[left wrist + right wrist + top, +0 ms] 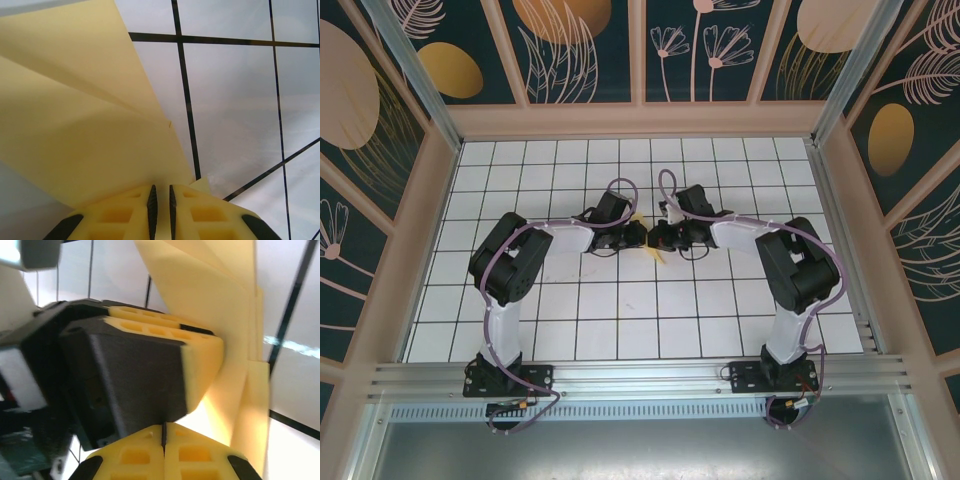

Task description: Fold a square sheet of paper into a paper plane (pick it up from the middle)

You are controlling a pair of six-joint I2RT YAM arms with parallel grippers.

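Note:
The sheet of paper (75, 100) is pale yellow and folded into creased layers. It is held up off the table between the two arms at mid-table (660, 258). My left gripper (160, 200) is shut on its lower edge, with the paper running down between the pads. My right gripper (163, 432) faces it from the right with its pads pressed together. The folded paper (225, 300) rises just right of its tips. Whether paper is pinched there I cannot tell. The left gripper's fingers (200, 360) sit right in front of the right gripper. From above, the left gripper (636, 232) and the right gripper (653, 238) almost touch.
The white grid table (620, 320) is walled by a wooden frame (640, 122) at the back and sides. An aluminium rail (640, 375) carries both arm bases at the near edge. Cables loop over both wrists near the paper.

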